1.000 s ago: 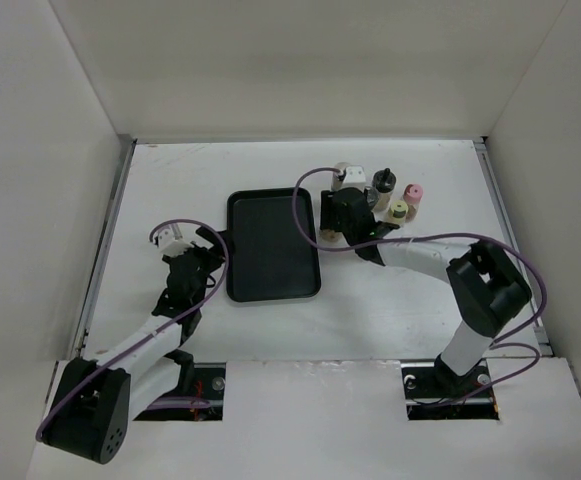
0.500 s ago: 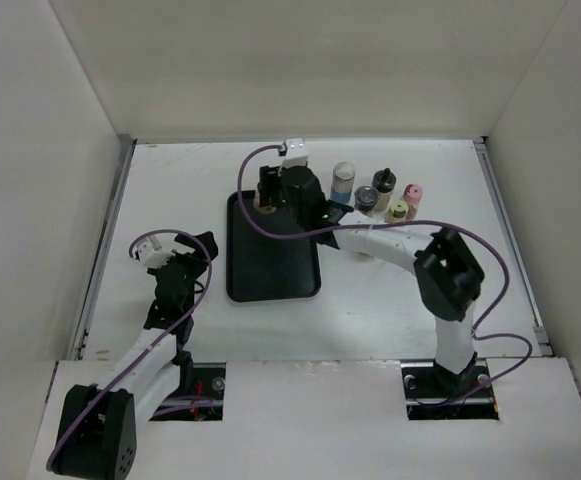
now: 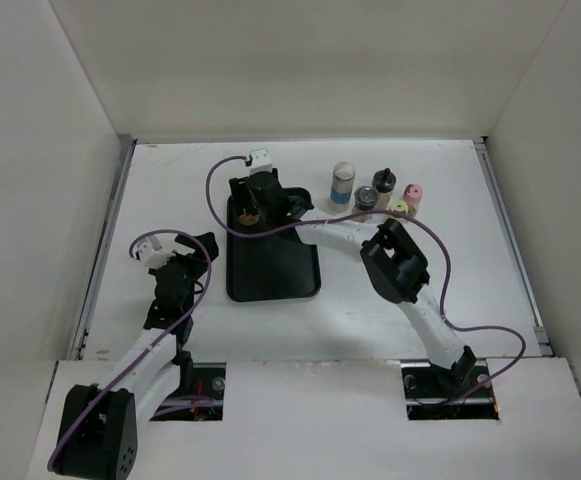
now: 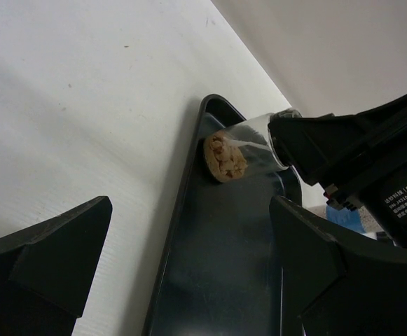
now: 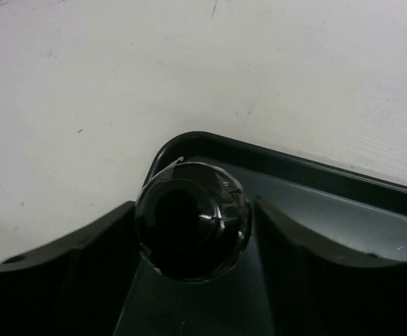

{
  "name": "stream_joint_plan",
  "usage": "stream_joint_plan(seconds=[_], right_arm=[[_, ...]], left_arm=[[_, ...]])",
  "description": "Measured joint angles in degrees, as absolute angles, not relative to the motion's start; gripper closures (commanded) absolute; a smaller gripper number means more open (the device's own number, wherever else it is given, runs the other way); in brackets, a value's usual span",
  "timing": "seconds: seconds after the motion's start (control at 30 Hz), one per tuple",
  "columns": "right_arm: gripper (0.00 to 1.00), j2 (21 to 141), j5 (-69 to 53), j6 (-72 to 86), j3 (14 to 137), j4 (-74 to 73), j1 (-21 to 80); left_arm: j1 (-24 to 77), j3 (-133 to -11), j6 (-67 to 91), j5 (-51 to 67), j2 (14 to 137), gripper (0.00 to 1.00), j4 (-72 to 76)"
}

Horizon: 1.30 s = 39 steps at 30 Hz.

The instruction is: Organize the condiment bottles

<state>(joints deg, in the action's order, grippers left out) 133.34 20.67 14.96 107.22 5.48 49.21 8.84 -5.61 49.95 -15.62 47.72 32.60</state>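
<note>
My right gripper is opening around a black-capped bottle with tan contents. The bottle is over the far left corner of the black tray. I cannot tell whether the bottle's base touches the tray floor. Several other bottles stand on the table right of the tray: a tall blue-label one, a black-capped one, a pink-capped one and a pale-yellow-capped one. My left gripper is open and empty, left of the tray.
White walls close in the table on the left, back and right. The right arm's forearm and purple cable stretch across the tray's right edge towards the bottle group.
My right gripper has carried the black-capped bottle from beside the bottle group leftwards to the tray's far left corner. My left arm drew back slightly to the left, then held still.
</note>
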Motion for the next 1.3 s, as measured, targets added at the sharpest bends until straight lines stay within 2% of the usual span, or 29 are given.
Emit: stream_joint_plan(seconds=[0.13,0.3,0.37,0.4,0.47,0.5,0.57,0.67,0.7,0.8,0.9,1.13,1.3], right_arm=[[0.08,133.3,20.7,15.4,107.1,5.7,49.4],[0.07,126.8,19.9,16.3,98.3,7.5,49.6],[0.14,120.4,19.3,16.7,91.6,8.7,49.5],[0.23,116.7,19.3,16.7,88.2,9.4,49.4],[0.47,107.3,19.3,16.9,79.8,12.2,49.0],[0.54,102.7,19.6,17.0,76.0,13.3,48.6],[0.58,92.9,21.1,17.8,67.9,16.0,47.1],[0.50,79.8,25.2,19.8,56.0,17.9,43.4],[0.40,76.4,27.2,20.8,52.4,17.6,42.1],[0.20,70.0,32.1,23.5,44.6,13.6,40.1],[0.09,68.1,35.0,25.4,40.5,8.2,39.5],[0.03,75.7,34.7,26.5,40.4,4.4,35.5],[0.07,83.9,33.8,25.6,43.4,4.7,34.0]], left_arm=[[9.0,-5.6,50.0,-15.6,48.0,0.00,32.6],[9.1,-5.6,50.0,-15.4,48.9,0.00,32.6],[9.1,-5.6,50.0,-15.2,48.9,0.00,32.6],[9.1,-5.6,49.9,-15.2,48.9,0.00,32.6],[9.1,-5.6,49.9,-15.2,48.9,0.00,32.6],[9.1,-5.6,49.9,-15.1,48.8,0.00,32.6],[9.2,-5.6,49.9,-15.2,48.7,0.00,32.6],[9.8,-5.6,49.9,-15.2,49.0,0.00,32.7],[10.1,-5.6,49.9,-15.3,49.5,0.00,32.8],[11.0,-5.7,49.9,-15.4,51.6,0.00,32.8],[12.0,-5.7,49.9,-15.4,53.3,0.00,33.3],[12.8,-5.7,49.7,-15.6,54.0,0.00,34.5],[12.8,-5.7,49.7,-15.6,54.0,0.00,34.6]])
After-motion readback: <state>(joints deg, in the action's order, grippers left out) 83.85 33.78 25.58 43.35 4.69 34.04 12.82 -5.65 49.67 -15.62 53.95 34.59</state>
